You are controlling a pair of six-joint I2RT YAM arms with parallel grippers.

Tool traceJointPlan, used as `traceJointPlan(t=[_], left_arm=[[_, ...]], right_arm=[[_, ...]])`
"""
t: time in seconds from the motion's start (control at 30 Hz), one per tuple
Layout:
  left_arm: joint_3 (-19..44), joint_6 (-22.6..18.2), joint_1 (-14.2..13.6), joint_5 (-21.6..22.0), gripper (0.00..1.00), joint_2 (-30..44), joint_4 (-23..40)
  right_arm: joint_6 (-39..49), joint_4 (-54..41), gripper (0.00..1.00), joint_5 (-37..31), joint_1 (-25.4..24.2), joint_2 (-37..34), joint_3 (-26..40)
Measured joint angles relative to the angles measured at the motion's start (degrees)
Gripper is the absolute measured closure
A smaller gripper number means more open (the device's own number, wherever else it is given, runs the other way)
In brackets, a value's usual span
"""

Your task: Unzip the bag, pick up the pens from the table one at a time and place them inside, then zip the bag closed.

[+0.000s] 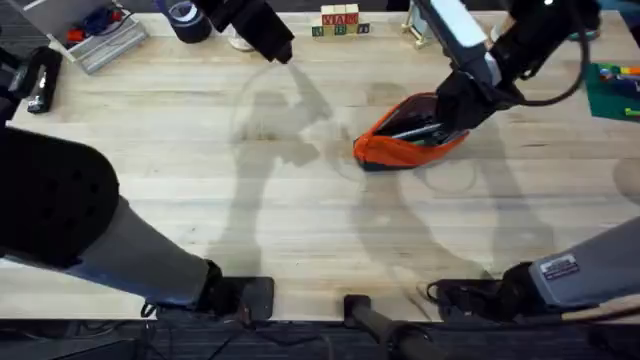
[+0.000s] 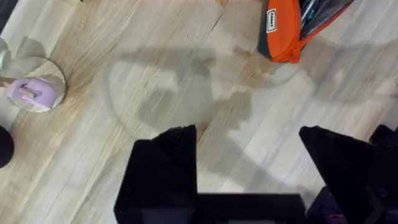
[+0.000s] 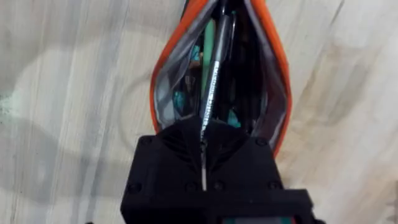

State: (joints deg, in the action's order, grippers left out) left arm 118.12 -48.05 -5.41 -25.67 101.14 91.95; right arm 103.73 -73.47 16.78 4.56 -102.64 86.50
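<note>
Bag point(image 1: 405, 143) unzipped, pens inside; right gripper point(image 3: 203, 144) pinches a silver-grey pen point(image 3: 209, 87) into it. Left gripper point(image 2: 249, 155) wide, idle. Zipping left.

A red "A" on a toy block is reading legibly; labels on the bag point(image 2: 272, 20) and right arm point(image 1: 559, 267) are showing illegibly.

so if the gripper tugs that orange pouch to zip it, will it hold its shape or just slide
The bag looks soft: its open mouth sags wide around the pens, so it would probably buckle. It lies loose on the smooth table, so it likely slides unless held. The left gripper is open, away from it.
</note>
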Motion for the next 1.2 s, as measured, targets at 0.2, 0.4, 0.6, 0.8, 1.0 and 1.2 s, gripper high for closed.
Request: traceJointPlan(t=[0.2, 0.4, 0.6, 0.8, 1.0, 1.2], left_arm=[[0.0, 0.0, 0.0, 0.0, 0.006, 0.0, 0.0], [0.0, 0.0, 0.0, 0.0, 0.006, 0.0, 0.0], [0.0, 0.0, 0.0, 0.0, 0.006, 0.0, 0.0], [0.0, 0.0, 0.0, 0.0, 0.006, 0.0, 0.0], [0.0, 0.0, 0.0, 0.0, 0.006, 0.0, 0.0], [0.0, 0.0, 0.0, 0.0, 0.006, 0.0, 0.0]], right_arm=[[0.0, 0.0, 0.970, 0.0, 0.1, -1.6, 0.0], [-1.3, -0.7, 0.593, 0.0, 1.5, -1.6, 0.0], [-3.3, -0.7, 0.008, 0.0, 2.4, -1.6, 0.0], [-9.7, -4.3, 0.005, 0.7, 2.4, -1.6, 0.0], [-12.5, -12.7, 0.004, 4.6, 2.6, -0.4, 0.0], [-16.3, -15.8, 0.004, 12.5, 2.6, 3.8, 0.7]])
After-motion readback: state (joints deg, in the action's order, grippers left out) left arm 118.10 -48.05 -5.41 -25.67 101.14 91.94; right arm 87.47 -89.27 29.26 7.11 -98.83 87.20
